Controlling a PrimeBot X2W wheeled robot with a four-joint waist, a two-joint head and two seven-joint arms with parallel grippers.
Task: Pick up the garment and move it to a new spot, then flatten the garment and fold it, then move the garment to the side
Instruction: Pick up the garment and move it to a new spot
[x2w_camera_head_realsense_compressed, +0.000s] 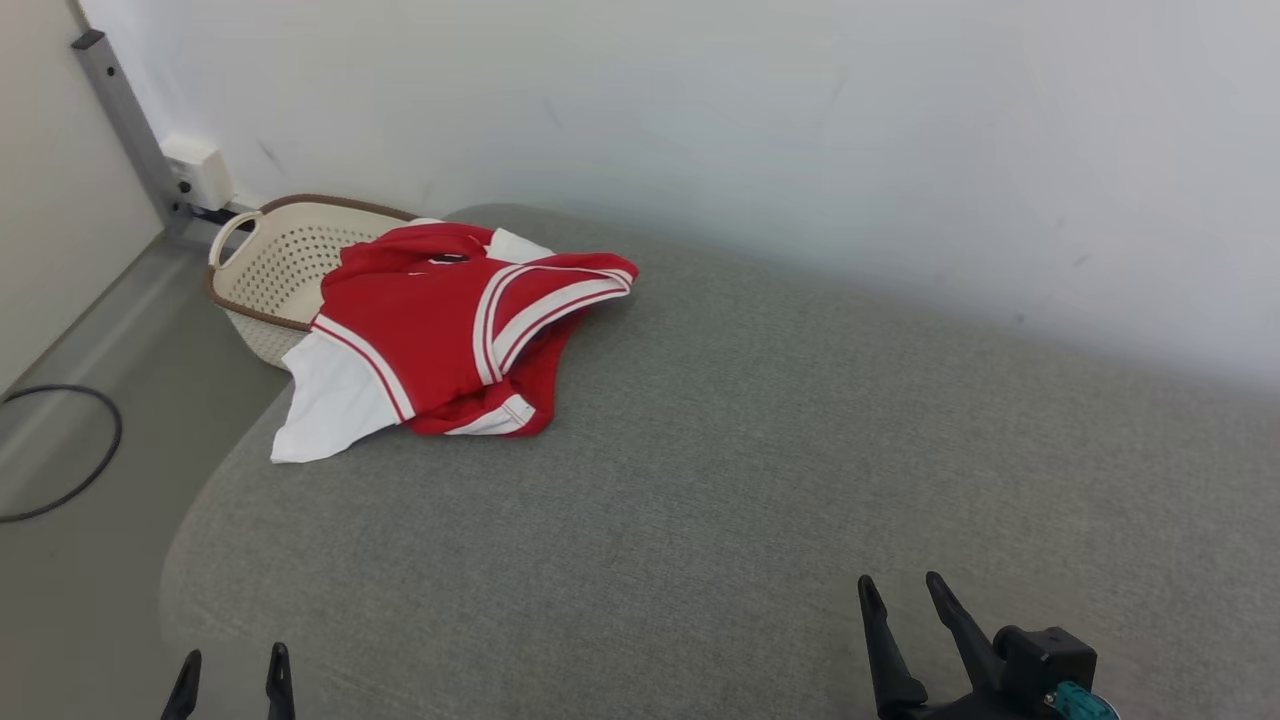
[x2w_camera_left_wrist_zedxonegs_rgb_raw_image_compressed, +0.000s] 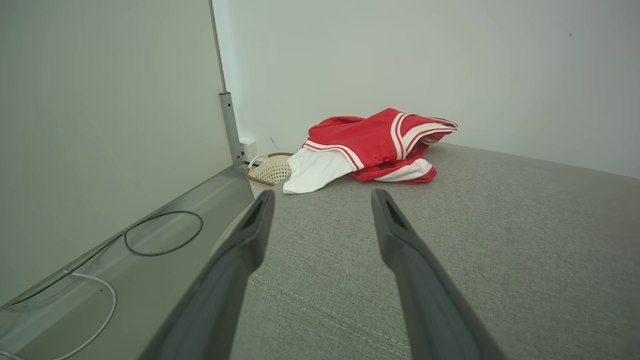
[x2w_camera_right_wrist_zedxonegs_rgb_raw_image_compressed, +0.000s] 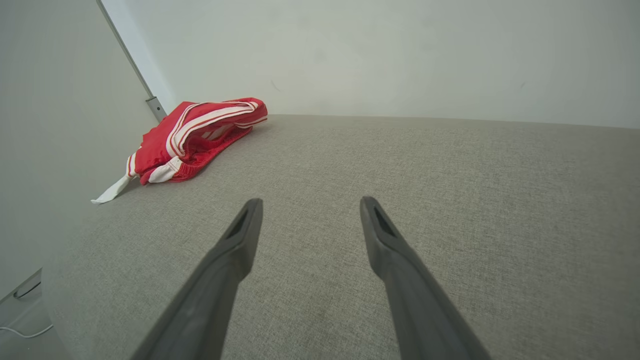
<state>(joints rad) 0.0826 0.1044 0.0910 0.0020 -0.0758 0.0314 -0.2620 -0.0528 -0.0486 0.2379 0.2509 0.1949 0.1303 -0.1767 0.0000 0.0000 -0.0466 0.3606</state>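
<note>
- The garment (x2w_camera_head_realsense_compressed: 440, 330) is a red and white shirt. It lies in a crumpled heap at the far left corner of the grey cushion (x2w_camera_head_realsense_compressed: 720, 480), close to the wall (x2w_camera_head_realsense_compressed: 800, 120).
- A cream basket (x2w_camera_head_realsense_compressed: 265, 265) sits just behind it. The shirt's back edge may rest on the basket's rim, but that is hard to tell.
- The left gripper (x2w_camera_head_realsense_compressed: 234, 655) is at the near left. Its two fingers are spread wide, with nothing between them.
- The right gripper (x2w_camera_head_realsense_compressed: 900, 580) is at the near right, fingers spread wide too, holding nothing.
- Both are well apart from the shirt.
- I think the job is at its very first step: picking the shirt up. Nothing is flattened or folded yet.
- The next move calls for a long reach forward and to the left. The left gripper is on the nearer side, so it seems the better one to go.
- It should pinch a bunched part of the cloth and lift it free of the basket, so it does not snag.
</note>
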